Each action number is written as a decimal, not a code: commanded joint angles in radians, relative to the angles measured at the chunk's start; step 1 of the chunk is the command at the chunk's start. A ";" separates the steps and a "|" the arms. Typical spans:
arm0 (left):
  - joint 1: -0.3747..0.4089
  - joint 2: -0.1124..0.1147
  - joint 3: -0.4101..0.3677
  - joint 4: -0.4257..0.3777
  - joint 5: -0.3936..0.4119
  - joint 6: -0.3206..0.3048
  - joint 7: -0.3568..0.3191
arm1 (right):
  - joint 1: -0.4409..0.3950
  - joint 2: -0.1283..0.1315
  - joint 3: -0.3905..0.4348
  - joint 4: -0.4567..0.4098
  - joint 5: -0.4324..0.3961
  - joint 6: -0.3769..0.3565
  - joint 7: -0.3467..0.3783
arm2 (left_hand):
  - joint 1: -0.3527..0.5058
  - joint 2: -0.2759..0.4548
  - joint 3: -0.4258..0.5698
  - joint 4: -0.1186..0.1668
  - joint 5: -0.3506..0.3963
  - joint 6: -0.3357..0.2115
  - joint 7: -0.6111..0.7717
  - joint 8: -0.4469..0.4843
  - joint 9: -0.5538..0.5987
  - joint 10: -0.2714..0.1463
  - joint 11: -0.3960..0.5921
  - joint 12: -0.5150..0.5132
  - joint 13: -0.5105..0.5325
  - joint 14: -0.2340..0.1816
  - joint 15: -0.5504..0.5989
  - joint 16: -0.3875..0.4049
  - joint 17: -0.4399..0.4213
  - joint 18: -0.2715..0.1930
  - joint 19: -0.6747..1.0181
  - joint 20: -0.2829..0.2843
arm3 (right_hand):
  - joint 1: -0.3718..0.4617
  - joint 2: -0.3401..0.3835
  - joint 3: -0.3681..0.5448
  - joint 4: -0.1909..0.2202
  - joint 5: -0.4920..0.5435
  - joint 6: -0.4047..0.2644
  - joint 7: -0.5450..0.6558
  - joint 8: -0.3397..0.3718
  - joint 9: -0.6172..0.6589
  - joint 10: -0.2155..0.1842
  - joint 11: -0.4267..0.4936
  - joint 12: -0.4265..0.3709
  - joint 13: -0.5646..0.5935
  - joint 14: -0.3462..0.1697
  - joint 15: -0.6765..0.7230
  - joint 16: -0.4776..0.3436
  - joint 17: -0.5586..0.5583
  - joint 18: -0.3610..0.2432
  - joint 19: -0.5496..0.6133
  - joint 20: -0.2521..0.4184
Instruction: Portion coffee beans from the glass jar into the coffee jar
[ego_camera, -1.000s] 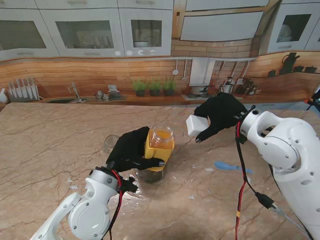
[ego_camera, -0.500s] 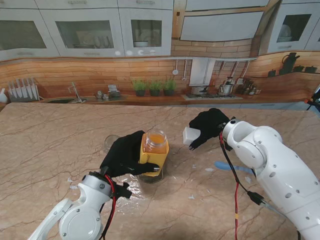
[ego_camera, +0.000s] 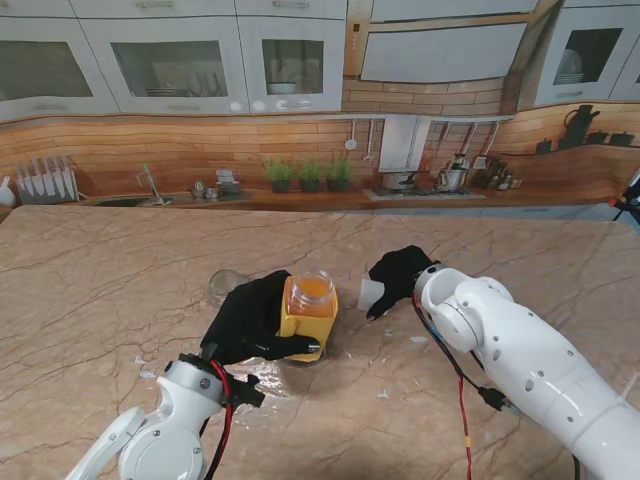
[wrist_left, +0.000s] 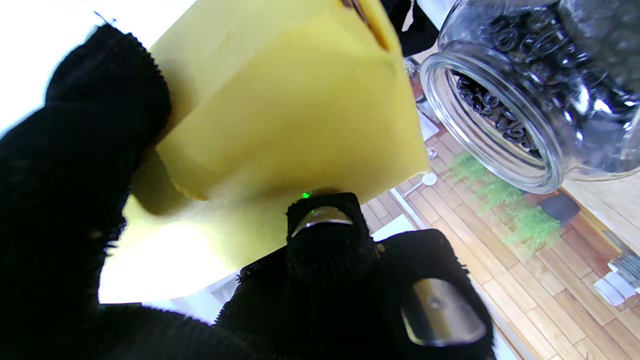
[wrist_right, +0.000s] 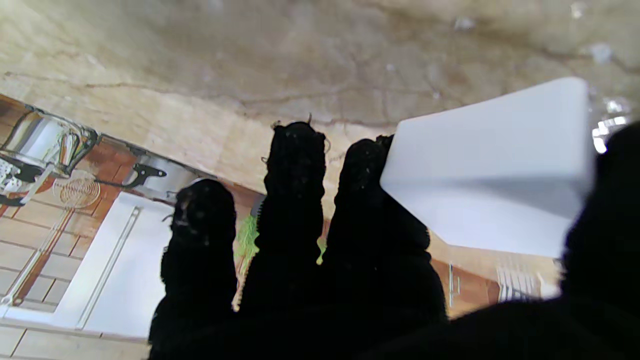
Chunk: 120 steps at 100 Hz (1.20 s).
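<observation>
Yellow-labelled jar (ego_camera: 308, 312) sitting open in left hand (ego_camera: 250, 320); right hand (ego_camera: 400, 278) clutching white lid (ego_camera: 372, 295); pouring not begun.

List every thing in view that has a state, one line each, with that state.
coffee jar: yellow, upright, lid off, mouth open, gripped by the left hand.
glass jar: upright, open, beans inside.
white lid: off, gripped in the right hand.
left hand: shut on the coffee jar.
right hand: shut on the white lid.
</observation>
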 joint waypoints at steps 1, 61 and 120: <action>0.018 -0.003 -0.002 -0.004 -0.003 -0.003 0.000 | 0.018 -0.016 -0.027 0.032 0.013 0.019 -0.004 | 0.191 0.207 0.269 0.138 0.051 -0.242 0.278 0.085 0.107 -0.124 0.133 0.085 -0.003 0.052 -0.072 0.013 -0.023 -0.143 0.163 -0.015 | 0.263 0.164 0.126 0.050 0.085 -0.327 0.223 -0.015 -0.031 -0.072 0.048 0.012 -0.005 -0.019 0.025 0.005 -0.003 -0.002 0.022 -0.005; 0.032 -0.003 -0.024 -0.005 -0.011 -0.015 0.003 | 0.120 -0.025 -0.228 0.130 0.079 0.146 0.019 | 0.191 0.204 0.272 0.139 0.056 -0.234 0.276 0.081 0.113 -0.117 0.130 0.083 -0.002 0.053 -0.061 0.022 -0.022 -0.141 0.172 -0.012 | -0.146 -0.065 0.480 0.062 -0.304 -0.151 -0.150 0.097 -0.361 0.052 0.009 -0.039 -0.186 0.037 -0.021 -0.025 -0.083 0.022 0.012 -0.022; 0.040 -0.003 -0.036 -0.013 -0.012 -0.027 0.006 | -0.028 0.005 0.038 -0.061 -0.077 0.038 0.149 | 0.190 0.205 0.272 0.139 0.058 -0.232 0.275 0.080 0.115 -0.113 0.128 0.083 -0.002 0.055 -0.058 0.024 -0.022 -0.138 0.176 -0.011 | -0.291 -0.011 0.516 0.060 -0.455 -0.073 -0.287 0.084 -0.555 0.143 -0.297 -0.343 -0.398 0.144 -0.420 -0.295 -0.239 0.104 -0.206 -0.084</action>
